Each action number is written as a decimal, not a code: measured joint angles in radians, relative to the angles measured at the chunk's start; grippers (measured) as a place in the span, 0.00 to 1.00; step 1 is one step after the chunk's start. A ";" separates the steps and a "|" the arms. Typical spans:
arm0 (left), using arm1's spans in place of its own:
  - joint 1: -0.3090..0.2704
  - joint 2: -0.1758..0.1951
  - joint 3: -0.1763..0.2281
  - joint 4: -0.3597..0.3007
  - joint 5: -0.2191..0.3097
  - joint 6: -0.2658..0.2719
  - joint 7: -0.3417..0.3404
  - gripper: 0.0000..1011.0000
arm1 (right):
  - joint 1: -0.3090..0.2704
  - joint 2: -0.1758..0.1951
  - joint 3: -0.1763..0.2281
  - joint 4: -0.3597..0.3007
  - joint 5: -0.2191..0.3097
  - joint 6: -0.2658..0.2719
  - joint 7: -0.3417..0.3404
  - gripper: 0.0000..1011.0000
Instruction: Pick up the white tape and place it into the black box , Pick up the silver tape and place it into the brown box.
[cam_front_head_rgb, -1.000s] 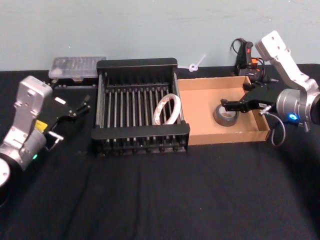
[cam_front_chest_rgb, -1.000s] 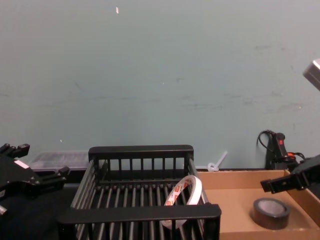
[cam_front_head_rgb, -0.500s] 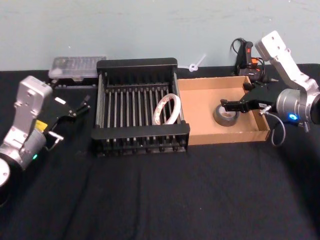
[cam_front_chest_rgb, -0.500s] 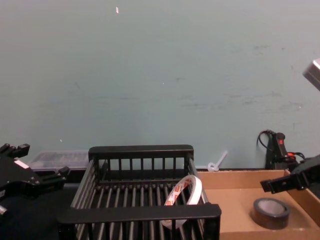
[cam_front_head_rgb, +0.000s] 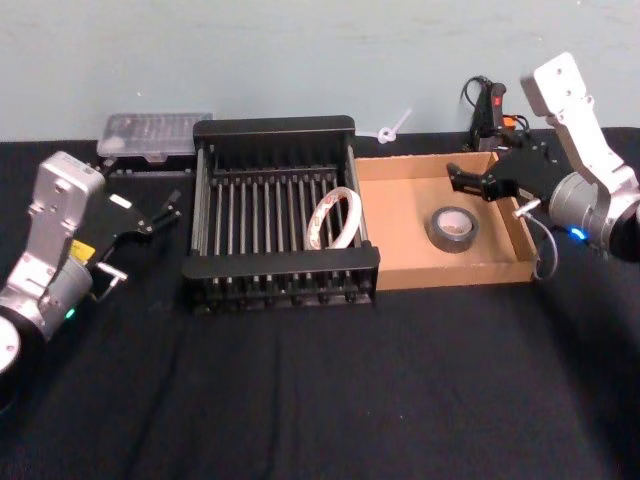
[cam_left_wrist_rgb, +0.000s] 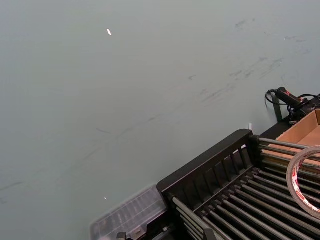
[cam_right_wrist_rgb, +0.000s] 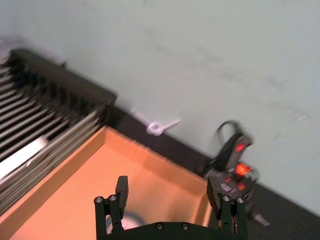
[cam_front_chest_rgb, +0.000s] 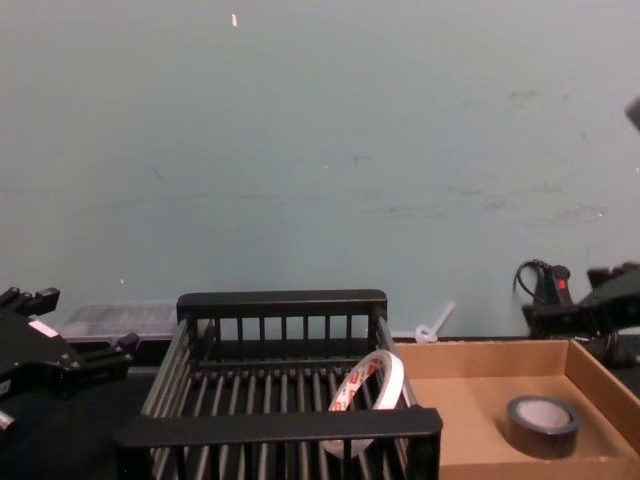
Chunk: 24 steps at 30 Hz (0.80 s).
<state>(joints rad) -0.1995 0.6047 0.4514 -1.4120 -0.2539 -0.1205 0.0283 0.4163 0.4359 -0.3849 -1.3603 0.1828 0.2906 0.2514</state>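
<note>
White tape (cam_front_head_rgb: 334, 219) leaning on edge against the right wall of the black box (cam_front_head_rgb: 275, 128); silver tape (cam_front_head_rgb: 451, 229) lying flat in the brown box (cam_front_head_rgb: 440, 275). Both likely light and stiff, silver one heavier (smooth sides, so best pinched across the wall through the hole). Right gripper (cam_front_head_rgb: 468, 181) above the brown box, fingers apart, empty. Left gripper (cam_front_head_rgb: 150, 215) parked left of the black box, fingers wide apart, empty.

Both arms wear silver-white shells over black gripper hardware, the right gripper (cam_front_head_rgb: 470, 180) has black fingers, visible screws and a small blue light.
</note>
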 joint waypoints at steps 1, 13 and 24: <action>0.000 0.000 0.000 0.000 0.000 0.000 0.000 0.99 | -0.011 -0.006 0.005 -0.005 -0.006 -0.019 -0.020 0.99; 0.000 0.000 0.000 0.000 0.000 0.000 0.000 0.99 | -0.110 -0.070 0.045 0.022 -0.077 -0.230 -0.158 0.99; 0.000 0.000 0.000 0.000 0.000 0.000 0.000 0.99 | -0.126 -0.098 0.063 0.065 -0.114 -0.271 -0.188 0.99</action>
<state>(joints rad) -0.1995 0.6047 0.4513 -1.4120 -0.2539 -0.1205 0.0283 0.2899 0.3383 -0.3222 -1.2948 0.0687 0.0199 0.0637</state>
